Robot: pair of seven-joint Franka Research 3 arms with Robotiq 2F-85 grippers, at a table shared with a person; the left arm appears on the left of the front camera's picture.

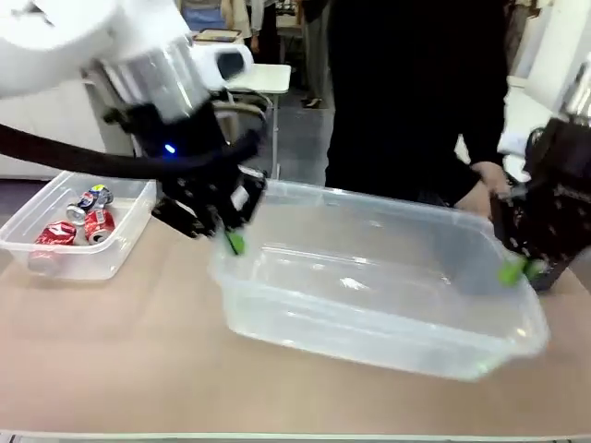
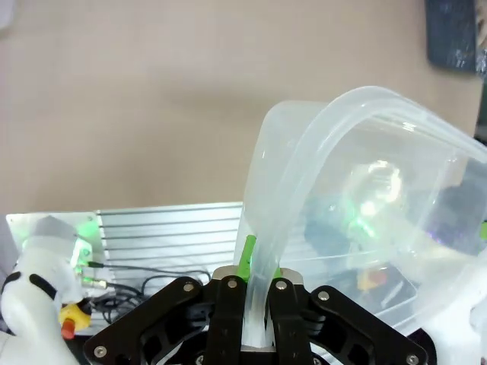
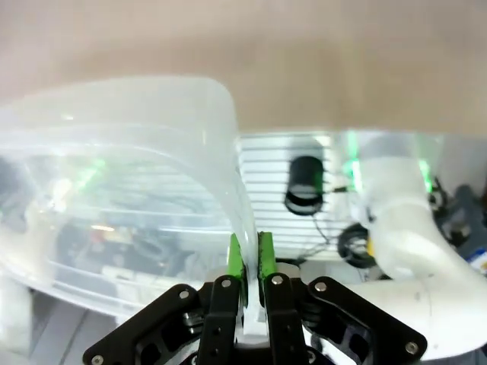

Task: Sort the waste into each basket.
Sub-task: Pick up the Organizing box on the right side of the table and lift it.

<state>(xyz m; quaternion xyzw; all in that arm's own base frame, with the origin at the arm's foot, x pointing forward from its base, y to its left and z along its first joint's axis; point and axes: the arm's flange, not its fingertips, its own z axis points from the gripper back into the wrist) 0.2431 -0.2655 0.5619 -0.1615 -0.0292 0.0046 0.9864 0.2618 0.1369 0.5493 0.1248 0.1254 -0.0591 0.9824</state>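
Two grippers hold the large clear tub over the worktop: left gripper and right gripper, jaws clamped on opposite rims. Crushed cans lie in the smaller tub.

Both white arms ended in black claws, the left claw and right claw alike, with green pads, silver screws at the finger joints, and a black cable along the left arm.

Left fingers pinched shut, right fingers likewise (arms apart)
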